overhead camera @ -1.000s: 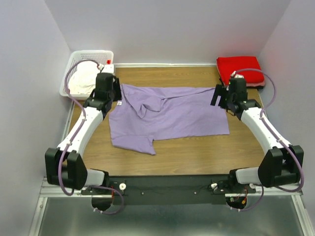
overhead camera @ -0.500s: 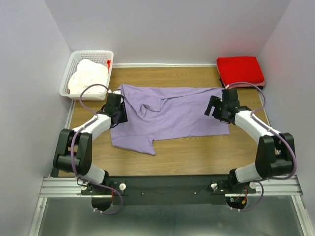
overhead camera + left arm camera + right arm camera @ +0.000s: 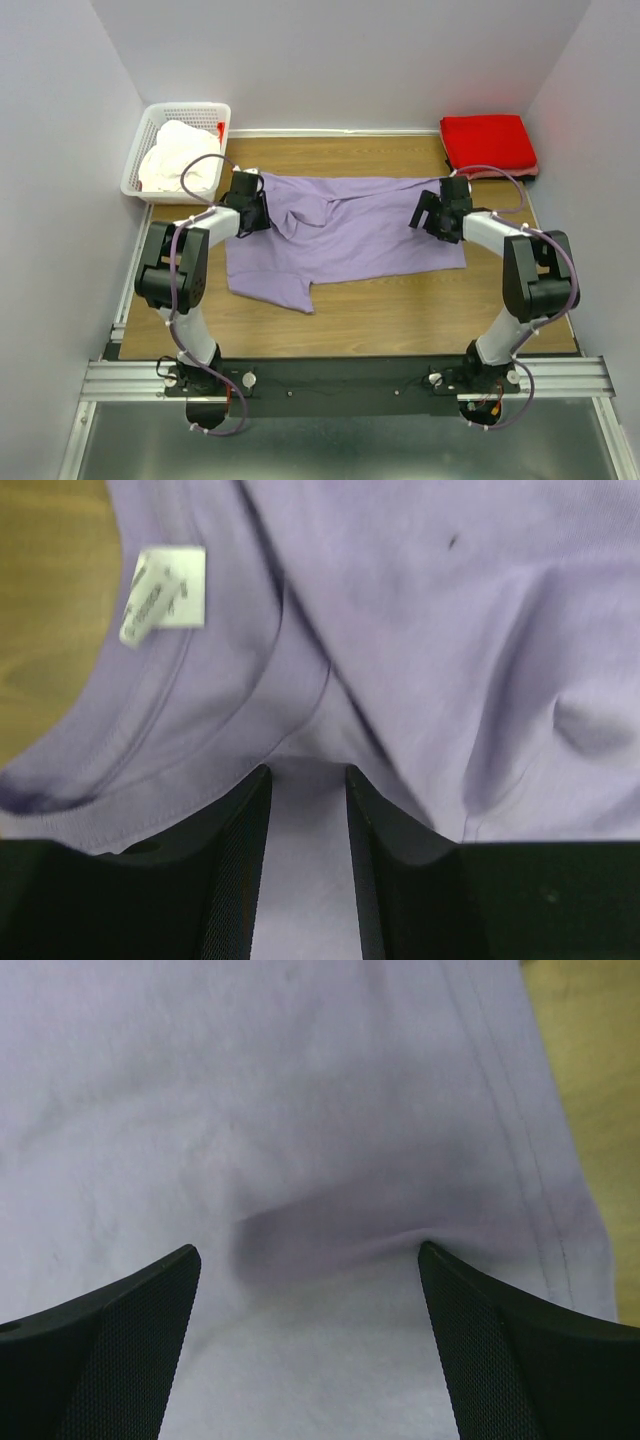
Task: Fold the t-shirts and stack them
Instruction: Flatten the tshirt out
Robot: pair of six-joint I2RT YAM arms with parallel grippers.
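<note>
Look at the purple shirt (image 3: 345,235), spread out in the middle of the desk (image 3: 400,310), neck toward 9 o'clock and bottom hem toward 3 o'clock. Find the left hand (image 3: 305,775) at the shirt's 10 o'clock corner, half closed, with cloth beside the neck tag (image 3: 165,592) between its fingers. Hard to tell if pinched tight. Find the right hand (image 3: 310,1250) at 3 o'clock, wide open, pressed onto cloth near the hem, holding nothing. Probably time to grab both ends for a fold. Squeeze a good bunch. Lift both ends together and keep things smooth. Leave alone the red shirt (image 3: 488,142) at 1 o'clock and the white shirt (image 3: 178,160) in the basket (image 3: 190,108) at 11 o'clock.
</note>
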